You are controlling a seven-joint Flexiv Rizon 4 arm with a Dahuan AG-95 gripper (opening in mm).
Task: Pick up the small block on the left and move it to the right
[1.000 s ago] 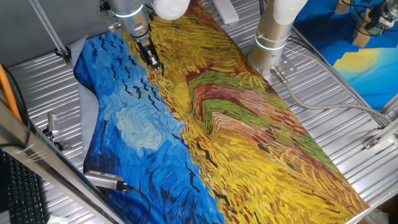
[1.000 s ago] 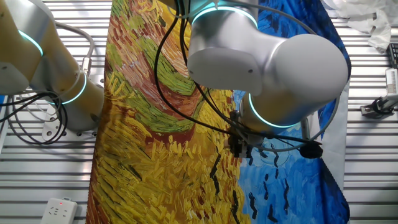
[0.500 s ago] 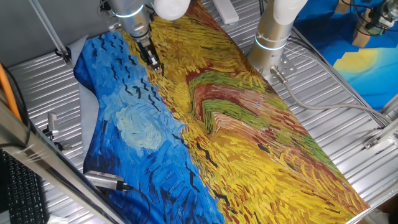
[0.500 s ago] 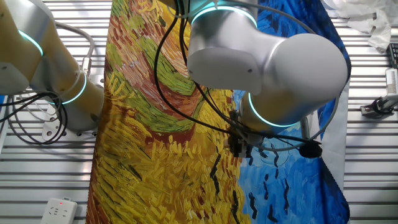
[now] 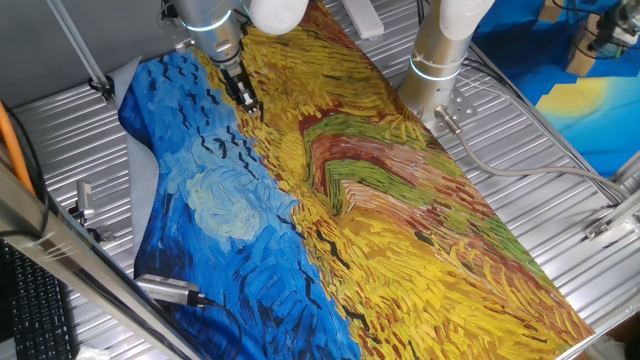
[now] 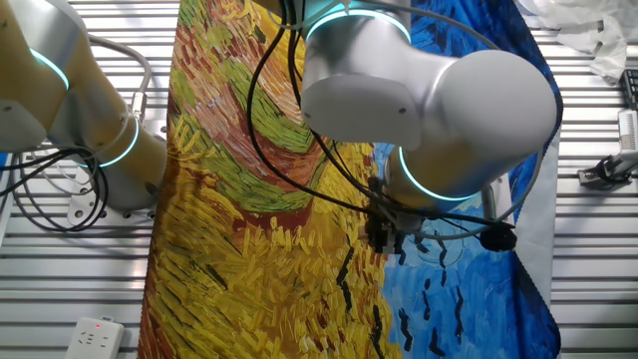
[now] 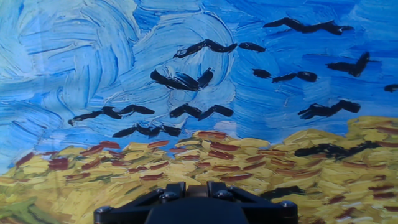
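Hand view shows you only the painted cloth [image 7: 199, 93]; your gripper [image 5: 250, 106] hangs low over it, fingers' state indeterminable, block unseen.

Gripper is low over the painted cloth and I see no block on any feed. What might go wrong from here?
1. No small block shows in any view, and the arm hides the spot under the gripper, so a grasp may catch nothing.
2. The tips sit close to the cloth; they might snag and drag it.
3. The black painted strokes could be mistaken for an object.
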